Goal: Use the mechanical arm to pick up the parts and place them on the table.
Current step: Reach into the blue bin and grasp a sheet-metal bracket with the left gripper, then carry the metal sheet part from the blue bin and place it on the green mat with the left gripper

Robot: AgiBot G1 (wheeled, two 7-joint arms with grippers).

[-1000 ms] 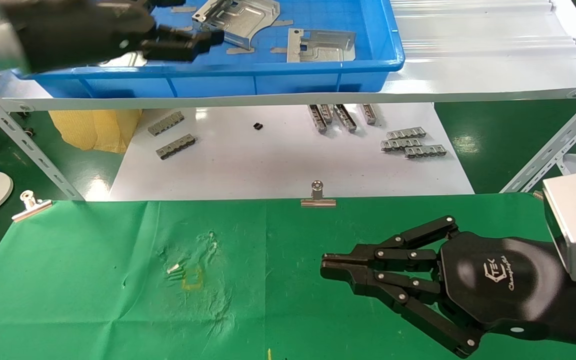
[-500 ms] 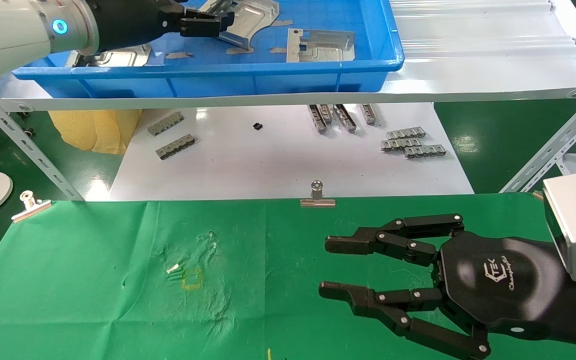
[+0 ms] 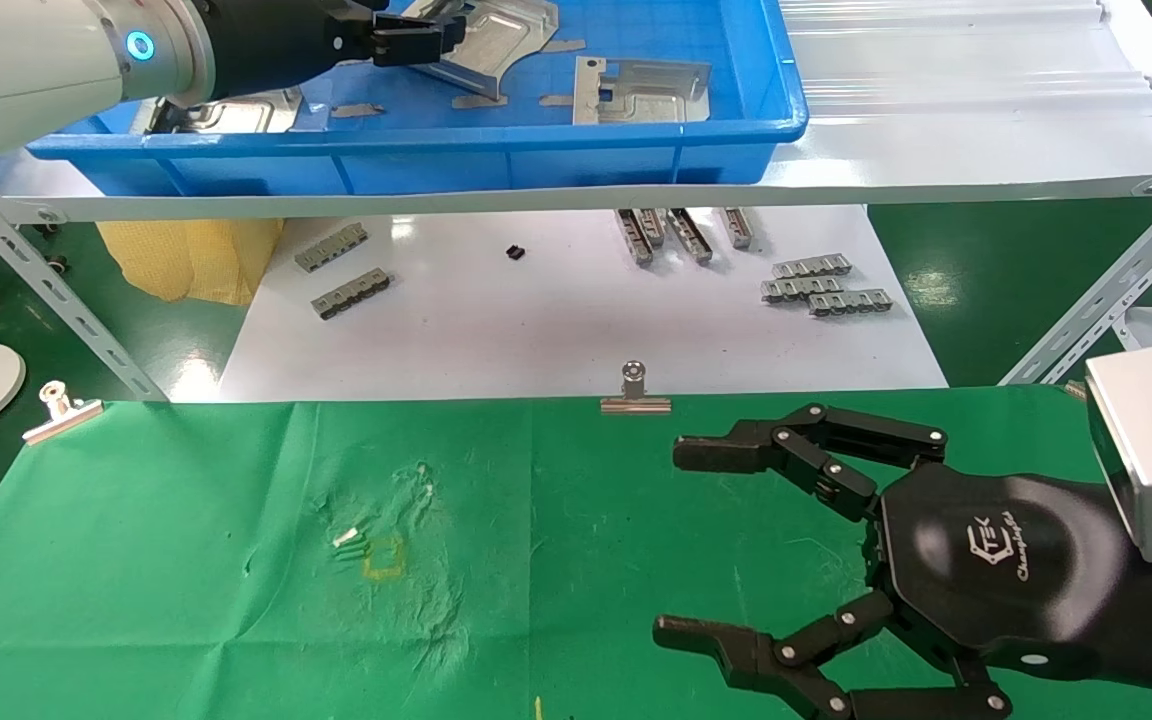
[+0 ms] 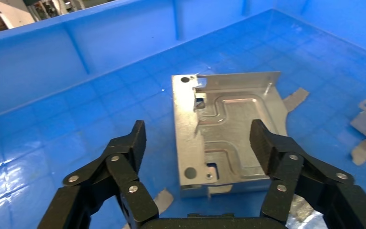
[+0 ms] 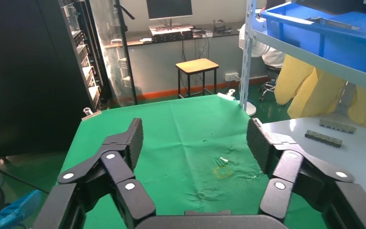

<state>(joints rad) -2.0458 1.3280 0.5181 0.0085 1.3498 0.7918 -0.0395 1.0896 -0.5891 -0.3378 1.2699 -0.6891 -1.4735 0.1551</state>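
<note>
Three silver parts lie in the blue tray (image 3: 536, 160) on the shelf: one at the back (image 3: 501, 35), one to its right (image 3: 641, 90), one at the left (image 3: 236, 112). My left gripper (image 3: 416, 42) hovers over the back part (image 4: 233, 129). In the left wrist view this gripper (image 4: 198, 131) is open, its fingers either side of the part, and I cannot tell whether they touch it. My right gripper (image 3: 673, 540) hangs open and empty over the green table (image 3: 186, 560), pointing towards the yellow mark (image 3: 383, 558).
Grey toothed strips (image 3: 821, 285) lie on the white board (image 3: 536, 330) under the shelf. Binder clips (image 3: 636, 395) pin the cloth's far edge. The tray's walls (image 4: 76, 52) rise around the left gripper. A slanted shelf leg (image 3: 1096, 310) stands to the right.
My right gripper has gone from shut to wide open over the cloth. My left arm has reached further into the tray, up to the back part.
</note>
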